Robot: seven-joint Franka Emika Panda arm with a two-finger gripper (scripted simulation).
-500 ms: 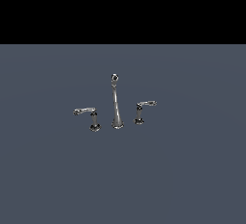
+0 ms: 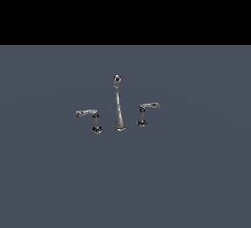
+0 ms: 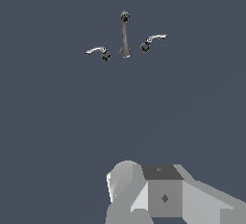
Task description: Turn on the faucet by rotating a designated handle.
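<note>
Jaws: aperture cannot be told, nothing held | gripper [image 3: 158, 194] well apart from faucet [image 2: 117, 104] | handle [image 2: 88, 115] beside spout, arm pointing away from it.

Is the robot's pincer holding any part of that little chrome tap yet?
No, nothing is held. The faucet and its handle stand far from the pincer's grey body, untouched.

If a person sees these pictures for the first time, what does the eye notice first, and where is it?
The eye goes first to the small chrome faucet, alone in the middle of a plain grey-blue surface, its tall spout rising between two levers. The handle with the longer arm is on the exterior view's left, the shorter handle on the exterior view's right. In the wrist view, part of the grey gripper shows, apart from the faucet.
</note>
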